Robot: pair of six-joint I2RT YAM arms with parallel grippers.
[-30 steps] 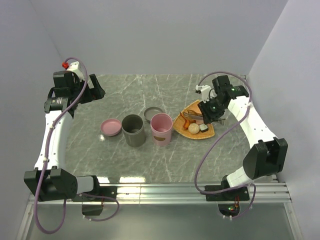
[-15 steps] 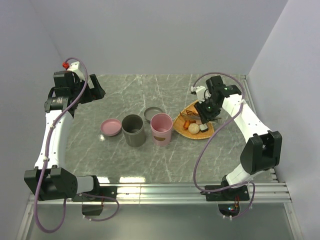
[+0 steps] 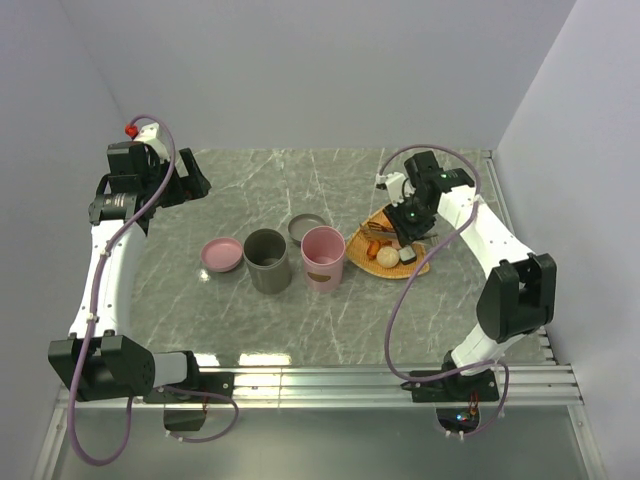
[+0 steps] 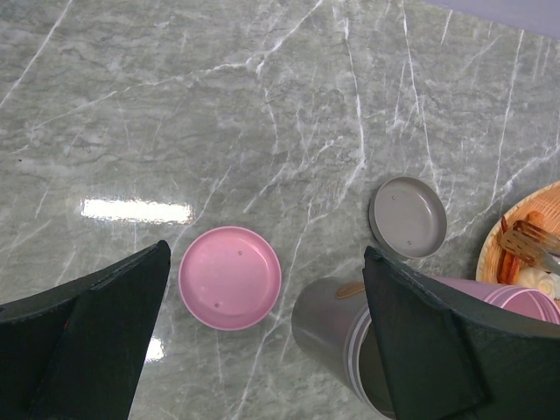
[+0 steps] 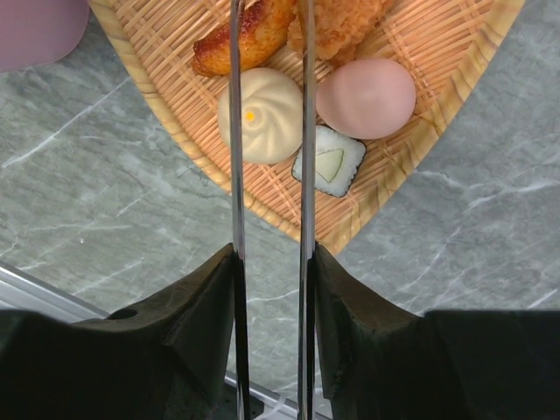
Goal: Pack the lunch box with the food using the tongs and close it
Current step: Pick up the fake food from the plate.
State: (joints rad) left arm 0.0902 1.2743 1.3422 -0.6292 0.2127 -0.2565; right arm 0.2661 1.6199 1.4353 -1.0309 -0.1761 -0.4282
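Right end effector point(image 5: 271, 262) leftward, tongs point(image 5: 234, 175) over tray point(image 5: 437, 79)

The surface point(image 4: 175, 105) looks like polished grey stone with white veins, glossy under the light. The tongs point(image 5: 236, 175) are smooth bare metal. The tray point(image 5: 420, 52) is rough woven cane. The pink lid point(image 4: 230, 276) and grey lid point(image 4: 408, 216) look like smooth matt plastic. The bun point(image 5: 260, 103) and pink ball point(image 5: 366, 98) are smooth, and the fried pieces point(image 5: 245, 39) are rough and glazed.
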